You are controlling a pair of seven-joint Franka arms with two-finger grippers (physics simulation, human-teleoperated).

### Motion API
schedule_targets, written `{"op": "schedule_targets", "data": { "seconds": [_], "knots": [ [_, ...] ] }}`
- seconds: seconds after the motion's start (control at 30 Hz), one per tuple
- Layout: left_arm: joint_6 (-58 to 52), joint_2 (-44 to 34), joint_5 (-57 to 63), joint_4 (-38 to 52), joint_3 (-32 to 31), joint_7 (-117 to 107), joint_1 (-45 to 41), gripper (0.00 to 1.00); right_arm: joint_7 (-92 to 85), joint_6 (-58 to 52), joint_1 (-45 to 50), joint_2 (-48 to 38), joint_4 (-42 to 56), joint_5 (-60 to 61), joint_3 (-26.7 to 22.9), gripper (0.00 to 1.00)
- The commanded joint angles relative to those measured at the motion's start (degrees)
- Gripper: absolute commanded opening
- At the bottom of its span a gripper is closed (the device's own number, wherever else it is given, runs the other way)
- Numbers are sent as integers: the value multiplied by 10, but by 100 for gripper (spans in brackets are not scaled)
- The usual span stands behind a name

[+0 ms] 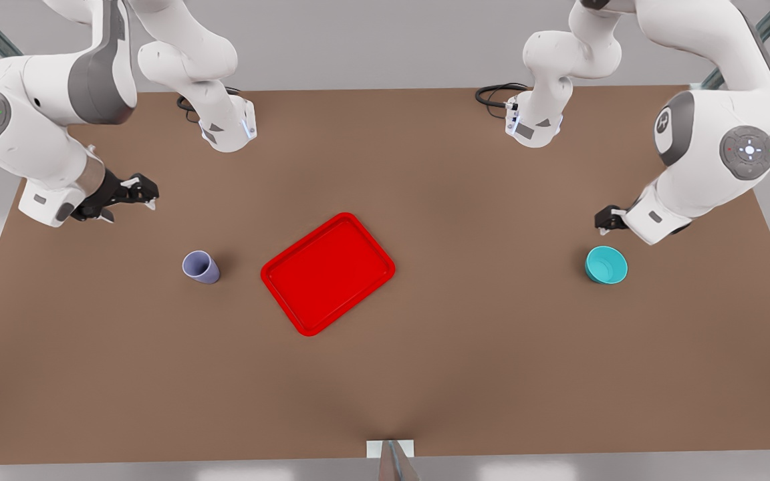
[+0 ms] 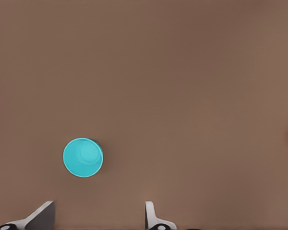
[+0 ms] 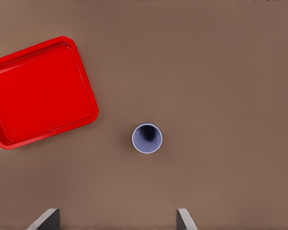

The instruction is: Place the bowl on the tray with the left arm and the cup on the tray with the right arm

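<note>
The teal bowl (image 1: 605, 264) (image 2: 82, 157) stands upright on the brown table at the front view's right. My left gripper (image 1: 604, 220) (image 2: 98, 213) hovers just behind it, open and holding nothing. The lavender cup (image 1: 200, 267) (image 3: 147, 138) stands upright at the front view's left, a short way from the red tray (image 1: 328, 272) (image 3: 38, 91). My right gripper (image 1: 132, 198) (image 3: 116, 216) is raised behind and to the left of the cup, open and holding nothing. The tray lies flat and bare at the table's middle, turned at an angle.
Both arm bases (image 1: 228, 130) (image 1: 533, 123) stand at the table's back edge with black cables beside them. A small white mount (image 1: 390, 449) sits at the front edge. Bare brown table (image 1: 478, 347) surrounds the tray.
</note>
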Motion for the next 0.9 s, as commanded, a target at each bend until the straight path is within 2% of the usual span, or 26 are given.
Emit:
{"op": "schedule_targets", "data": {
  "seconds": [0.0,0.1,0.13,0.27,0.33,0.43,0.63,0.67,0.7,0.73,0.8,0.87],
  "knots": [
    [-1,0,2,-3,0,6,-1,100,0,0,-80,0,0,0,0,100],
    [4,15,1,-75,40,-1,7,100,0,0,-80,0,0,0,0,100],
    [56,41,-46,-108,38,18,77,100,0,3,-80,1,0,0,0,100],
    [206,141,-180,-182,40,329,196,100,0,4,-79,1,4,-1,0,100],
    [251,185,-201,-183,40,357,215,100,0,3,-79,-1,3,-2,1,100],
    [334,198,-245,-238,40,357,219,100,0,3,-79,-1,3,-3,0,100],
    [336,230,-256,-249,40,356,221,100,0,4,-80,3,4,-2,0,100],
    [337,233,-256,-247,40,355,220,82,0,4,-80,3,4,-2,0,100],
    [336,233,-256,-247,40,352,220,54,0,4,-80,3,4,-2,0,100],
    [335,233,-255,-246,40,351,220,43,0,4,-81,3,4,-2,-1,100],
    [337,233,-256,-244,40,350,220,30,-1,3,-87,4,3,-2,-5,100],
    [339,233,-257,-244,40,350,220,23,-1,4,-85,4,4,-2,-4,100]
  ]
}}
